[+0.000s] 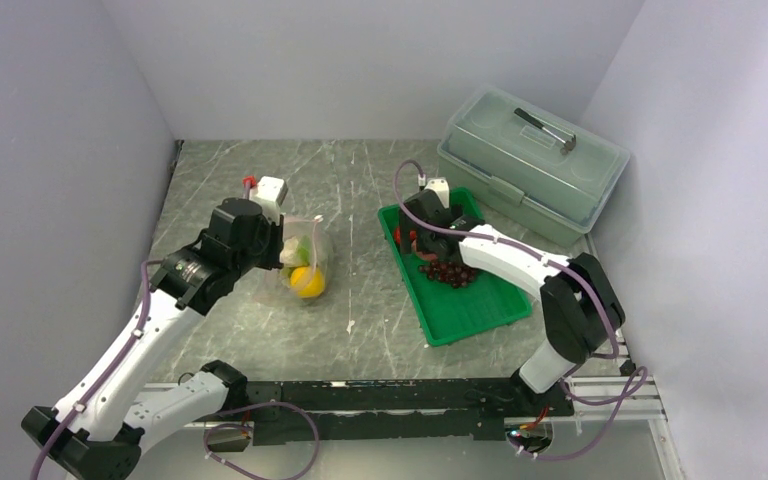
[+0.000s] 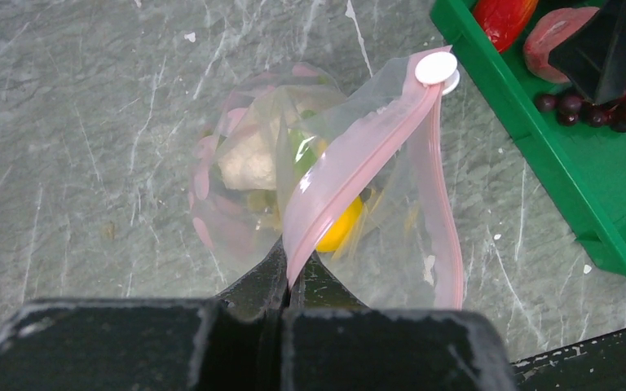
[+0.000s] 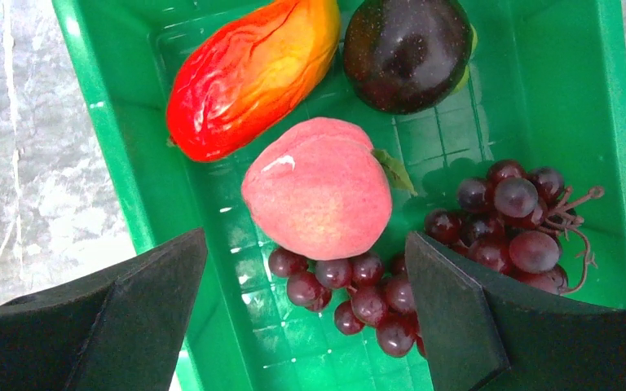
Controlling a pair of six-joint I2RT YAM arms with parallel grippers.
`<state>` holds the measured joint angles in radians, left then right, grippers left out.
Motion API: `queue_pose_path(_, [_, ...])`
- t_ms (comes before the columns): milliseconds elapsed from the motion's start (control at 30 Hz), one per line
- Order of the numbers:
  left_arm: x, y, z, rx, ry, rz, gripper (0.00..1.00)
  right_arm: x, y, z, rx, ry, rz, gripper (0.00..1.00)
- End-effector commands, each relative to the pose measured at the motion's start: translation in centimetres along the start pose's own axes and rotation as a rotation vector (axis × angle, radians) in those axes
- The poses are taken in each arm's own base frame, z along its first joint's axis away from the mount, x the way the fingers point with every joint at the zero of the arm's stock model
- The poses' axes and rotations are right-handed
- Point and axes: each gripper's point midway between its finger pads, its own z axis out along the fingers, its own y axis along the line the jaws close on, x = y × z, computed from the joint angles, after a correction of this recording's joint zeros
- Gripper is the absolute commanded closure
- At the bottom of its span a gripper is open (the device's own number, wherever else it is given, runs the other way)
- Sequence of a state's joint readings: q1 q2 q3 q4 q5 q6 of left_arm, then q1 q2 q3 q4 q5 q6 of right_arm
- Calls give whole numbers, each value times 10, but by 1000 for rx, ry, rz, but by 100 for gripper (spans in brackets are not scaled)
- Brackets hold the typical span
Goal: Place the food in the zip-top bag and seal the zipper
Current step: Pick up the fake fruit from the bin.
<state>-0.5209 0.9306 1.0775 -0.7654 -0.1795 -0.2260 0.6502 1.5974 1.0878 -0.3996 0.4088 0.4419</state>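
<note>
Fingers, left: the left fingers [image 2: 257,283] are pressed together, clamped on the zipper [image 2: 350,163] at the near end of one side of it.
Zipper: a pink strip; the pinched side runs up and away to a white slider [image 2: 436,68], and the second side drops back from the slider on the right, so the mouth gapes.
Zip-top bag: the zip-top bag [image 2: 236,195] is clear and crinkled, hanging from the left fingers with its bottom toward the bench [image 1: 360,180], left of the green tray [image 1: 460,310].
Bag contents: 2 pieces show through the plastic, a yellow-orange fruit [image 2: 338,230] and a white-and-green vegetable [image 2: 249,163].
Fingers, right: the right fingers [image 3: 143,305] stand wide apart over the tray, gripping nothing.
Pink peach: the pink peach [image 3: 318,187] lies on the tray floor and shows between the 2 right fingertips; whether they touch it cannot be told.
Grape bunch: the dark grape bunch [image 3: 505,220] lies against the peach's near side and stretches toward the tray's right wall.
Red-orange fruit: the red-orange fruit [image 3: 249,77] lies just beyond the peach, along the left wall.
Dark purple ball: the dark purple ball [image 3: 407,49] sits beside the red-orange fruit at the far end.
Lidded box: a pale green lidded box [image 1: 535,160] stands on the bench behind the tray, lid shut.
</note>
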Motion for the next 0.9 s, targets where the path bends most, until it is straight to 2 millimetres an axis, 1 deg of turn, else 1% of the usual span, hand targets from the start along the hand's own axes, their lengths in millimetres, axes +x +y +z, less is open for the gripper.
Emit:
queue_pose_path(0, [-9,-4,-3,26,-49,8,100,-24,9,4,-23,-51,46,5])
queue_pose_path(233, [-7,-5,-2,31,-41,8,100,-19,6,18,3,-34,50,6])
queue_pose_path(433, [-8,-3,-4,24,-48,7,100,-10,3,32,19,-4,45,8])
queue_pose_path(500, [-7,-3,-4,24,-49,7,100,-8,4,34,14,0,44,11])
queue_pose_path(533, [-7,-3,-4,23,-47,7,100,-8,3,34,13,-2,17,12])
queue_pose_path(633, [-7,-4,-4,28,-44,8,100,-7,5,35,2,-3,49,16])
queue_pose_path(767, [-7,-4,-4,31,-47,7,100,-8,5,33,1,-4,46,25])
queue_pose_path(867, [-7,-5,-4,34,-47,9,100,-10,4,30,-2,-11,44,35])
